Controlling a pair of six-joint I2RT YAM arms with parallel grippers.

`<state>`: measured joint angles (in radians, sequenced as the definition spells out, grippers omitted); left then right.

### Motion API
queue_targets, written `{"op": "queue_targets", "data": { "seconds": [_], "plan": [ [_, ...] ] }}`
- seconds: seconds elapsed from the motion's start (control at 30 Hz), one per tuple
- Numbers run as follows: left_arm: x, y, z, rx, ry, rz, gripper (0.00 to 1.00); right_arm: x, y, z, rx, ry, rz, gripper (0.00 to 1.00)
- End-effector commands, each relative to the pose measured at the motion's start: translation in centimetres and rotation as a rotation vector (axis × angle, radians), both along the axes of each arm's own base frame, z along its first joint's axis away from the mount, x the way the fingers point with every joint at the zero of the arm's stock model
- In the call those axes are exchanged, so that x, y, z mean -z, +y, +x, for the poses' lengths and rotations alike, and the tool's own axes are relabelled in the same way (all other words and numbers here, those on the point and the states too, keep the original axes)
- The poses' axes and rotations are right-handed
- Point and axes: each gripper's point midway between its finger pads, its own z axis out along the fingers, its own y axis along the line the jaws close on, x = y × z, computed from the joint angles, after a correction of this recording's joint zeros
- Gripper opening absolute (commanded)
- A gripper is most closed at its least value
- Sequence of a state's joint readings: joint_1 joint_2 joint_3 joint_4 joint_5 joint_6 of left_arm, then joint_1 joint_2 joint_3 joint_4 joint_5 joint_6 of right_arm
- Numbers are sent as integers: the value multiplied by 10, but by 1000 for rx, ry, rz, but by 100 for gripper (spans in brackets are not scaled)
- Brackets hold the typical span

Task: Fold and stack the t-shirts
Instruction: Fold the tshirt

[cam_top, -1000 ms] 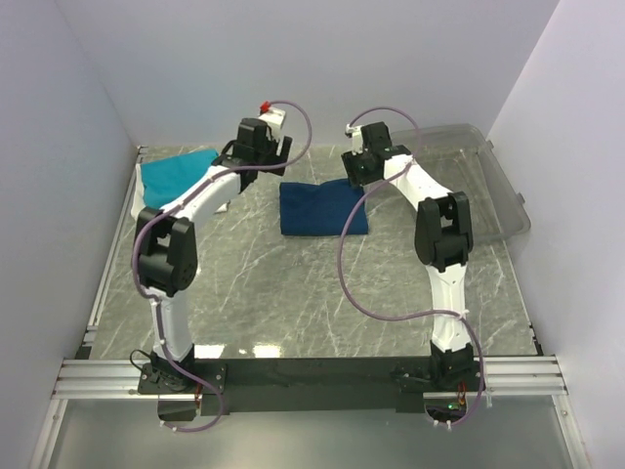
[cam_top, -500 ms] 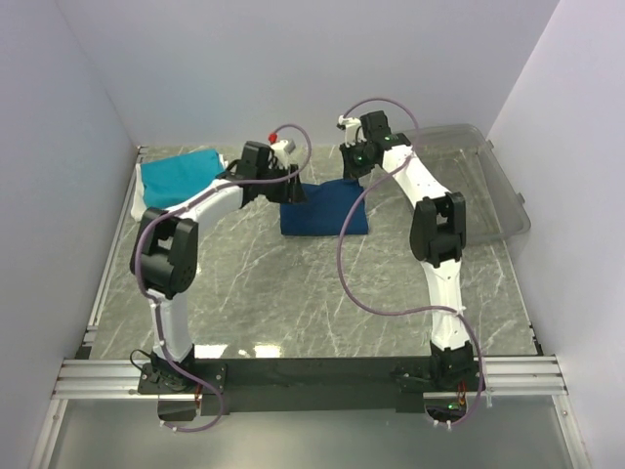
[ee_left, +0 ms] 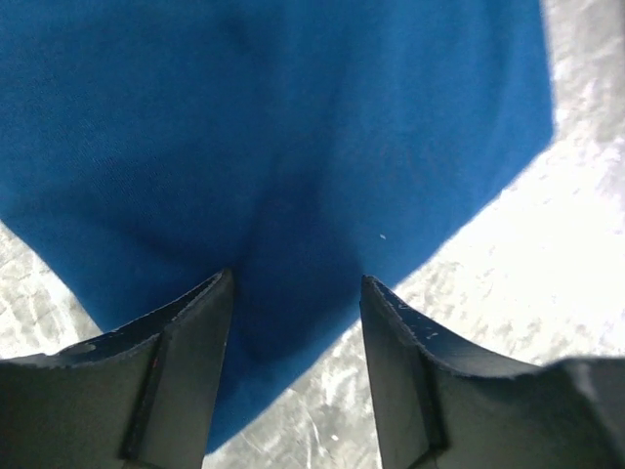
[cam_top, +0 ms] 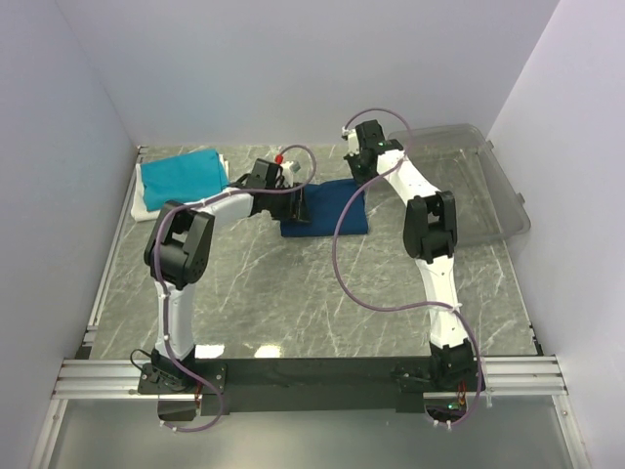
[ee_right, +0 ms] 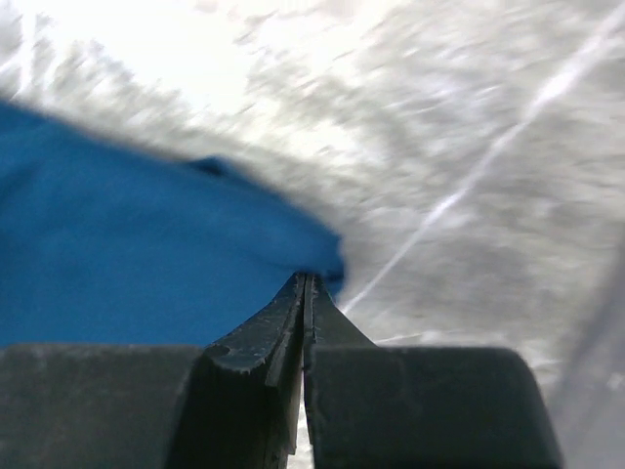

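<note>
The navy blue t-shirt [cam_top: 332, 210] lies folded in the middle of the marble table. My left gripper [cam_top: 296, 203] is down at its left edge. In the left wrist view the left gripper [ee_left: 296, 278] has its fingers apart, astride the edge of the navy t-shirt [ee_left: 293, 117], which runs between and beyond them. My right gripper [cam_top: 357, 179] is at the shirt's far right corner. The right wrist view shows the right gripper [ee_right: 306, 277] shut, with the corner of the navy t-shirt [ee_right: 127, 264] pinched at its tips. A folded teal t-shirt [cam_top: 181, 174] lies on a white one [cam_top: 146, 203] at the far left.
A clear plastic bin [cam_top: 488, 186] lies at the far right against the wall. White walls close in the table on three sides. A metal rail [cam_top: 107, 283] runs along the table's left edge.
Both arms came down onto the navy t-shirt. The right gripper shut on its far right corner. The left gripper moved right to the shirt's left edge and its fingers narrowed.
</note>
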<state>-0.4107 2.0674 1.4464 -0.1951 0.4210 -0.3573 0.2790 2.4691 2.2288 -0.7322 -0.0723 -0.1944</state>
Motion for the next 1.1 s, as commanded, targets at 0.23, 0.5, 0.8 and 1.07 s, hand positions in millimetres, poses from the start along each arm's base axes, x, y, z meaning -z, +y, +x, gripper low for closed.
{"op": "queue_targets", "data": {
  "seconds": [0.23, 0.5, 0.8, 1.07],
  "plan": [
    [-6, 6, 17, -42, -105, 6, 70, -8, -17, 22, 86, -81, -87, 2],
    [-118, 24, 44, -143, -381, -7, 87, -76, -7, 10, 2, -188, 21, 22],
    [-91, 70, 54, -326, -179, -101, 98, -95, 23, -59, -179, -82, 232, 54],
    [-57, 57, 36, -271, -21, -169, 80, -70, 51, -131, -347, 136, 452, 54]
  ]
}}
